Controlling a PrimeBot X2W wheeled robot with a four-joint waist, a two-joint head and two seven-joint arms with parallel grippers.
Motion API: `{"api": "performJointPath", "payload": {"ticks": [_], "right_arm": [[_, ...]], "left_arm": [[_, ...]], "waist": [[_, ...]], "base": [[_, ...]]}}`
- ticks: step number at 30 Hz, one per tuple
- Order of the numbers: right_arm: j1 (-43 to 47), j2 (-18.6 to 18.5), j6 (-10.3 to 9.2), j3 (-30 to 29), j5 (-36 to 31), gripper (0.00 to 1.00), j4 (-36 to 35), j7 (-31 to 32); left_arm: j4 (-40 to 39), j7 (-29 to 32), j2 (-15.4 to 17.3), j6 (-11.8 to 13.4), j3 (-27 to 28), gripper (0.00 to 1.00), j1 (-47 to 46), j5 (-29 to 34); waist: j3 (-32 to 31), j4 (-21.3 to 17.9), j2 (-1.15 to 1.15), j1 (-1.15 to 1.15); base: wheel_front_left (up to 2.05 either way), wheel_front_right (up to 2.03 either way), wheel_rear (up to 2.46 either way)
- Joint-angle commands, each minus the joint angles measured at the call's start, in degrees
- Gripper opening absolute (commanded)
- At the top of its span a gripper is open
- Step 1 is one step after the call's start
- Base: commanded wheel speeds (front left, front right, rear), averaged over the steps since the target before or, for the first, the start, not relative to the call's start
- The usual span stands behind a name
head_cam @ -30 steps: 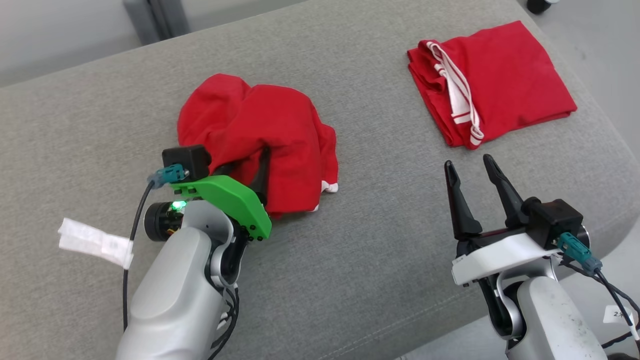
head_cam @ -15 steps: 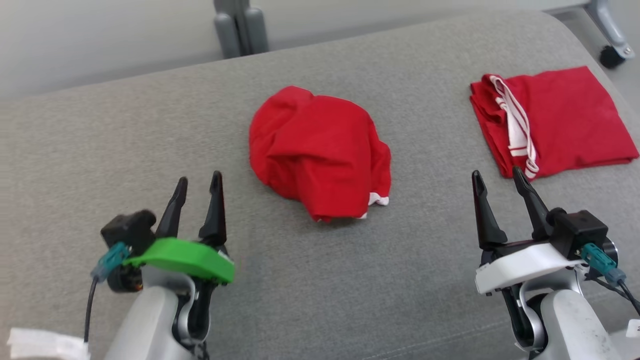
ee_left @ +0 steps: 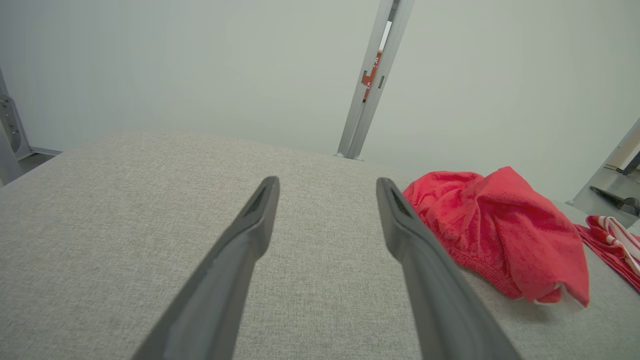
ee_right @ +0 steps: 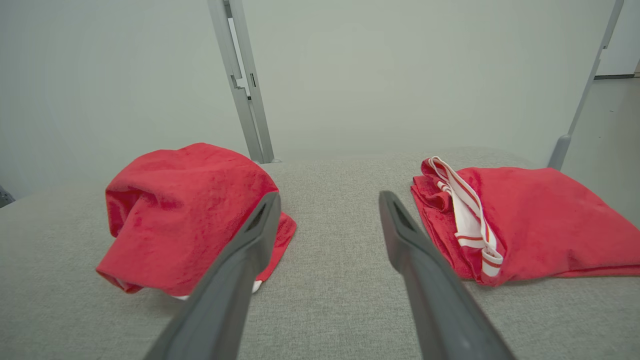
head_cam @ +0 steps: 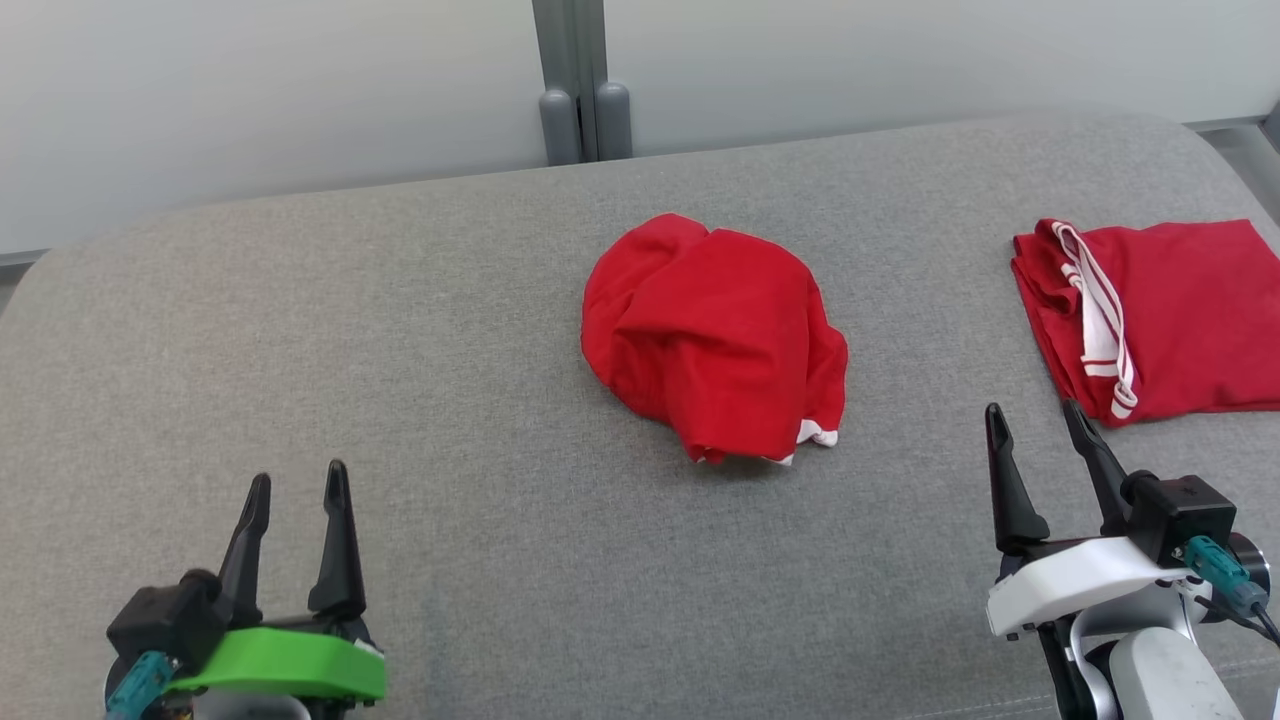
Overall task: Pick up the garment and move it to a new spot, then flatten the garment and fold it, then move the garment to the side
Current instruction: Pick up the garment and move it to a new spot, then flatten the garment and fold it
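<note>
Pulled back from the crumpled red garment (head_cam: 715, 340), whose near edge they were touching a second ago, the left fingers (head_cam: 337, 540) are now hovering at the lower left of the head view, well apart from it. The camera itself has also been swinging, so the whole scene is sitting differently. The garment is lying heaped in the middle of the grey cushioned surface (head_cam: 450, 350), with nothing standing between it and either arm. A folded red garment with white striped trim (head_cam: 1190, 320) is resting off to the right, apart from the heap. A grey post (head_cam: 582, 90) is rising behind the surface. The right fingers (head_cam: 1005, 490) are pointing forward at the lower right. Both pairs are standing spread wide, holding nothing.
</note>
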Motion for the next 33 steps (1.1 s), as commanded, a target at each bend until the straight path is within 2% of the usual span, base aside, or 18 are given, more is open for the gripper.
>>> {"api": "performJointPath", "payload": {"ticks": [1,10,22,29,33], "right_arm": [[0.65,-0.39,-0.06,0.09,-0.28,1.00,0.40,-0.51],[0.22,-0.70,-0.06,0.83,-0.33,1.00,1.77,-0.95],[-0.46,-0.42,-0.06,1.06,0.41,1.00,1.94,-0.56],[-2.02,-0.17,-0.06,1.88,0.43,1.00,1.03,-0.71],[-2.95,0.10,-0.06,1.97,0.89,1.00,0.75,-1.01]], "left_arm": [[-0.23,-0.12,-0.12,-0.50,0.79,1.00,1.37,1.12],[-1.16,-0.13,-2.03,-2.05,4.43,1.00,3.83,4.79],[0.22,-0.13,-2.88,-2.56,4.13,1.00,2.06,5.79],[4.03,-0.12,-3.12,-2.63,1.39,1.00,-0.01,4.95],[7.81,-0.07,-3.29,-2.64,-2.26,1.00,-3.74,1.56]], "waist": [[-0.56,0.35,0.00,0.00],[-1.57,0.59,0.00,0.00],[-0.68,0.71,0.00,0.00],[2.25,-0.63,0.00,0.00],[4.55,-2.68,0.00,0.00]], "base": [[0.00,0.00,0.00],[0.00,0.00,0.00],[0.00,0.00,0.00],[0.00,0.00,0.00],[0.00,0.00,0.00]]}}
